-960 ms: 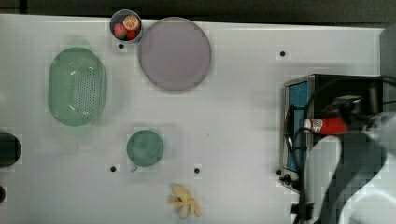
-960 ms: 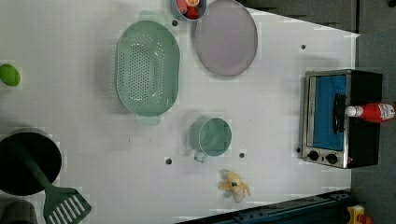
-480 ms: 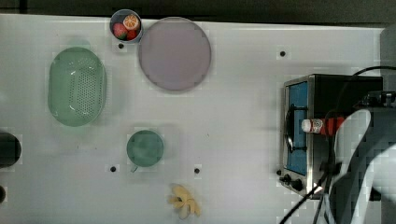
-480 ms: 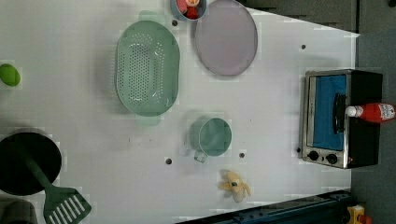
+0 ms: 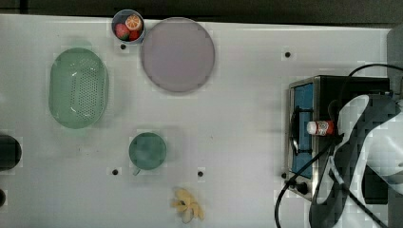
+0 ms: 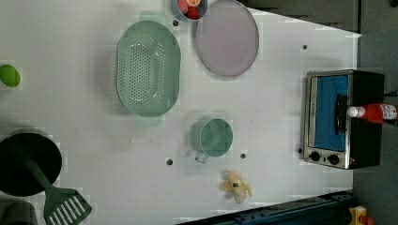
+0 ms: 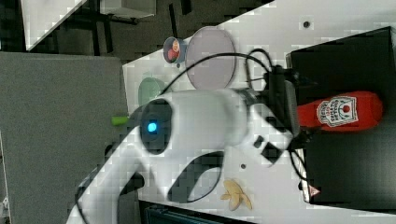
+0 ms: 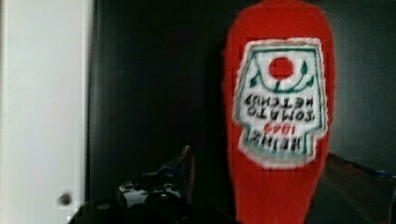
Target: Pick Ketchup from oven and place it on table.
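Note:
The ketchup [image 7: 341,112], a red squeeze bottle with a white-and-red label, lies on its side on the black top of the oven [image 7: 348,172]. In the top view its white cap [image 5: 313,127] sticks out over the oven's blue glass door [image 5: 304,97]. My arm hides the bottle's body there. My gripper [image 7: 299,122] hovers over the bottle's body. In the wrist view the gripper [image 8: 259,156] is open, with the ketchup [image 8: 280,93] between the fingers and a gap beside the near finger [image 8: 187,161]. The white table [image 5: 237,118] spreads out in front of the oven.
On the table are a lilac plate [image 5: 177,53], a fruit bowl [image 5: 128,27], a green colander [image 5: 78,88], a green cup [image 5: 148,151] and a yellow peel-like toy [image 5: 187,205]. A black pan [image 6: 26,164] and a green spatula [image 6: 63,206] sit at the left view's lower left. Cables [image 5: 290,190] hang by the oven.
In the top view my arm has shifted over the oven top and now covers more of the bottle's body. The ketchup itself has stayed in place.

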Controlling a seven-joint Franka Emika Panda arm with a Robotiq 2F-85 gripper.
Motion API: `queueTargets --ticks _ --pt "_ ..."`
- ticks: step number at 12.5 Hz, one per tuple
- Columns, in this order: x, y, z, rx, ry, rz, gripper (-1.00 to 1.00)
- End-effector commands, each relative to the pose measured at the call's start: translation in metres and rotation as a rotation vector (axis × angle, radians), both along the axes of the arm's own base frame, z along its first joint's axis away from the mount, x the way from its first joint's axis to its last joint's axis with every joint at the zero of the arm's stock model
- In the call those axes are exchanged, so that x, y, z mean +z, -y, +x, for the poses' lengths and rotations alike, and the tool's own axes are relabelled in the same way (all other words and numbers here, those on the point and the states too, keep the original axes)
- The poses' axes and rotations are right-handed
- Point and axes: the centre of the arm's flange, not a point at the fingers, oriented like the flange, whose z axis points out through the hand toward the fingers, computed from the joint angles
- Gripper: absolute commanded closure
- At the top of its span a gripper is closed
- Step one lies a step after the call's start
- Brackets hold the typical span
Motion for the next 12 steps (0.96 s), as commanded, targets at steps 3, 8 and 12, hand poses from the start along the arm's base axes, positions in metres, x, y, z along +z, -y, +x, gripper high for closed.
queueTargets --ticks 3,8,12 --pt "-0.017 0.025 -0.011 -0.094 0.040 0.035 -1.00" --pt "-0.029 0.029 -0.011 -0.101 0.036 0.021 -0.69" --pt "-0.025 0.032 -0.012 -0.104 0.041 0.016 -0.27"
